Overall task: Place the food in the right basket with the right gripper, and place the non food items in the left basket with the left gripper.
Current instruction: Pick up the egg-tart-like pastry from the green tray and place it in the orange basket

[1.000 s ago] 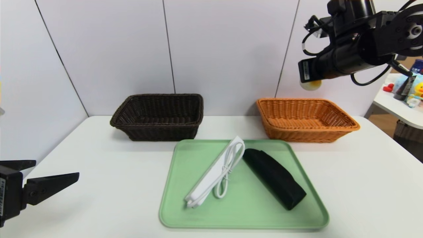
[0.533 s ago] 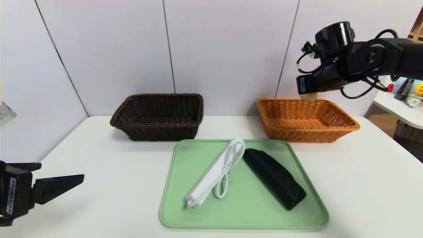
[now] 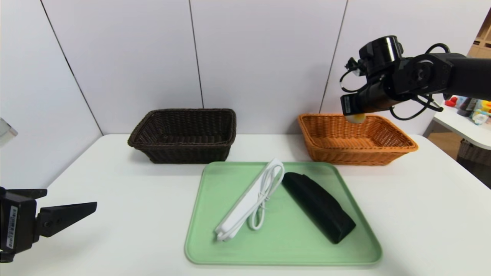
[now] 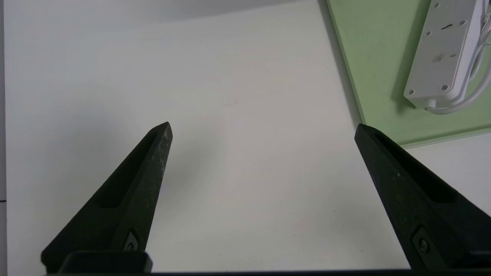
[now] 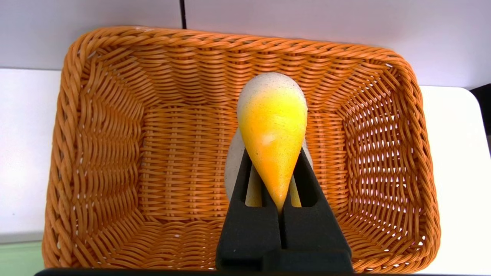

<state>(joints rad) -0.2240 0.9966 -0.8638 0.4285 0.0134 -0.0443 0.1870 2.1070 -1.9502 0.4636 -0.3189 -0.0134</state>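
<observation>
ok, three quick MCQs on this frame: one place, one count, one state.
1. Where is the right gripper?
A. over the orange basket
B. over the dark basket
C. over the tray

2. How many items lie on the green tray?
A. one
B. two
C. three

3. The left gripper is:
A. open, holding nothing
B. shut on the cable
C. shut on the pouch

Key: 1 A, orange basket lies below the held yellow-white food piece. 2 B, white power strip and black pouch. 3 A, fingers apart over bare table.
</observation>
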